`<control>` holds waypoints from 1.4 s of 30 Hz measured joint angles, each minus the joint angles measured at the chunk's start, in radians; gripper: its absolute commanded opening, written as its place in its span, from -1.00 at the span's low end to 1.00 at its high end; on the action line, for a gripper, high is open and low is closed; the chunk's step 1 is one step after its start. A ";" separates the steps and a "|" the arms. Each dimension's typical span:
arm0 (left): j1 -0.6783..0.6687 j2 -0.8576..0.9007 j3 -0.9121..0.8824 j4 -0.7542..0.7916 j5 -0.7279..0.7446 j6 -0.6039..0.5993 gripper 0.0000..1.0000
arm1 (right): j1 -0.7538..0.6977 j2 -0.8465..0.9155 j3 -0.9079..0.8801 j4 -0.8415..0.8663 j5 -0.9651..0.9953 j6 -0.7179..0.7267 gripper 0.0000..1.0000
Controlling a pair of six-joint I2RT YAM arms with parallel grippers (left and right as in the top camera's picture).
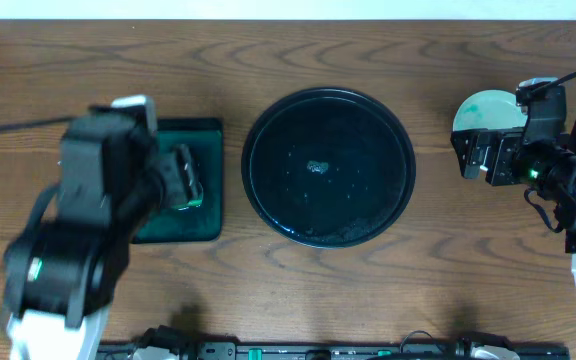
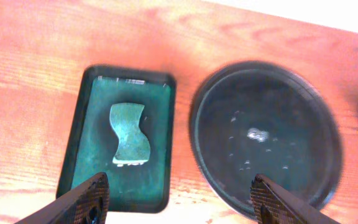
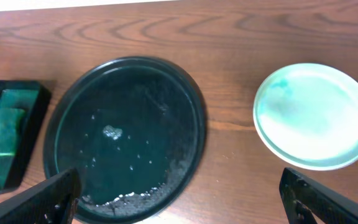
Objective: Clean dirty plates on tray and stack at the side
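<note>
1. Two hands hang open and empty: the left hand (image 2: 179,202) over a small green tray (image 2: 160,155), the right hand (image 3: 182,199) just beside the plates (image 3: 316,115).
2. Those pale plates sit stacked on the bench (image 1: 298,300), upper right of the overhead frame, apart from the black tray (image 1: 368,140).
3. That black tray, centre frame, carries small wet specks.
4. One sponge (image 2: 129,134) lies in the green tray.

One round black tray (image 1: 368,150) sits mid-way along the counter (image 1: 298,290). One small green tray (image 2: 98,124) lies toward the left edge, holding one sponge (image 2: 128,134). One stack of plates (image 3: 316,115) stands near the right edge; how many are in it cannot be told. There are two claws: the left claw (image 2: 179,186) and the right claw (image 3: 179,183).
</note>
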 measured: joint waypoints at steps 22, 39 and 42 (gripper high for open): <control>-0.014 -0.329 0.000 -0.025 -0.001 0.003 0.64 | 0.000 0.000 0.000 -0.024 0.082 -0.005 0.99; -0.014 -0.329 0.000 -0.054 -0.001 0.003 0.64 | 0.000 0.000 0.000 -0.025 0.082 -0.005 0.98; -0.014 -0.329 0.000 -0.054 -0.001 0.003 0.64 | 0.000 0.000 0.000 -0.025 0.082 -0.005 0.98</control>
